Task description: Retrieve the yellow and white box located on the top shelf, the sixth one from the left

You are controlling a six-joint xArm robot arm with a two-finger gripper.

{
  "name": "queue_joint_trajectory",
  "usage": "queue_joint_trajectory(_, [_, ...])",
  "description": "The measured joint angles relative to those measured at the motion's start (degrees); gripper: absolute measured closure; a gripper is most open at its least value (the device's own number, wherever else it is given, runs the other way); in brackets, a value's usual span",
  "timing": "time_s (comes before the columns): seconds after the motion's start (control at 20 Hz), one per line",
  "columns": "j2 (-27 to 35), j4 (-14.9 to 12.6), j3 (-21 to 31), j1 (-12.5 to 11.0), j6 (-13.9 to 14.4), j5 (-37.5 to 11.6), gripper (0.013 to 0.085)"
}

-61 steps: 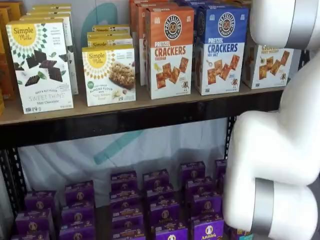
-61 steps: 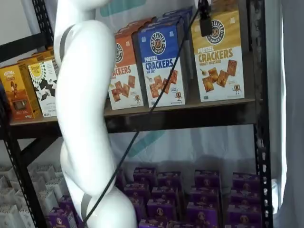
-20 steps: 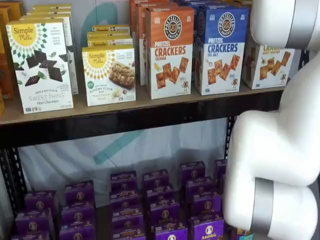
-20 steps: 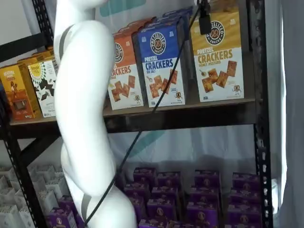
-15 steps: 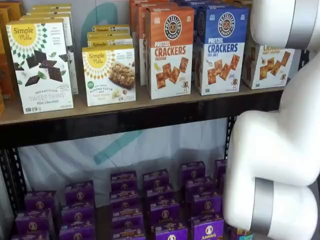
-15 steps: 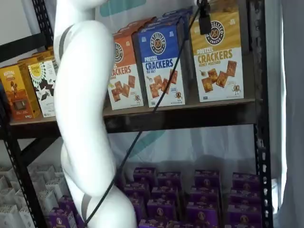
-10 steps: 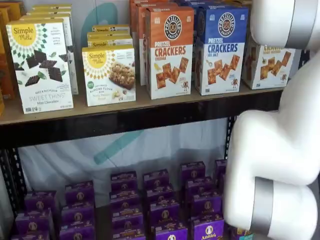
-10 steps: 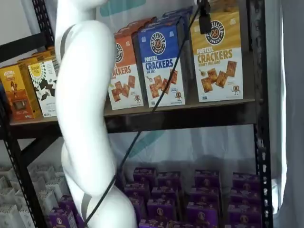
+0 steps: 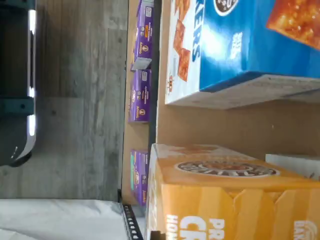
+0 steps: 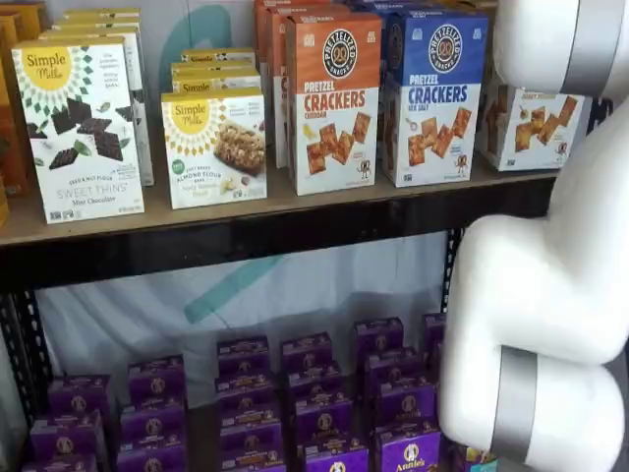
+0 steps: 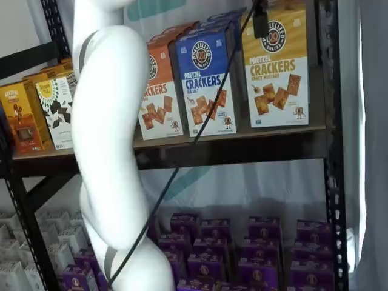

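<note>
The yellow and white box [image 11: 276, 66] stands at the right end of the top shelf [image 11: 242, 148], beside the blue-topped Pretzel Crackers box [image 11: 206, 82]. In both shelf views its base hangs a little above the board; in one the arm hides its upper part [image 10: 536, 128]. My gripper [image 11: 260, 21] shows only as a black finger with a cable at the box's upper front, closed on the box. The wrist view shows the box's yellow top [image 9: 225, 195] close up.
An orange-topped Pretzel Crackers box [image 10: 334, 103] and Simple Mills boxes [image 10: 214, 147] stand further left. Small purple boxes [image 10: 314, 403] fill the lower level. A black upright [image 11: 330, 121] stands right of the yellow box. The white arm [image 11: 109, 151] crosses the front.
The yellow and white box has risen slightly off the shelf board together with the black finger. The arm has shifted a little. The other boxes have not moved.
</note>
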Motion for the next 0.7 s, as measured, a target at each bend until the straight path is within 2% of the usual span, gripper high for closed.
queue_joint_trajectory(0.35, [-1.6, -0.5, 1.0, 0.0, -0.1, 1.2, 0.037])
queue_joint_trajectory(0.7, [-4.2, 0.0, 2.6, -1.0, -0.6, 3.9, 0.037])
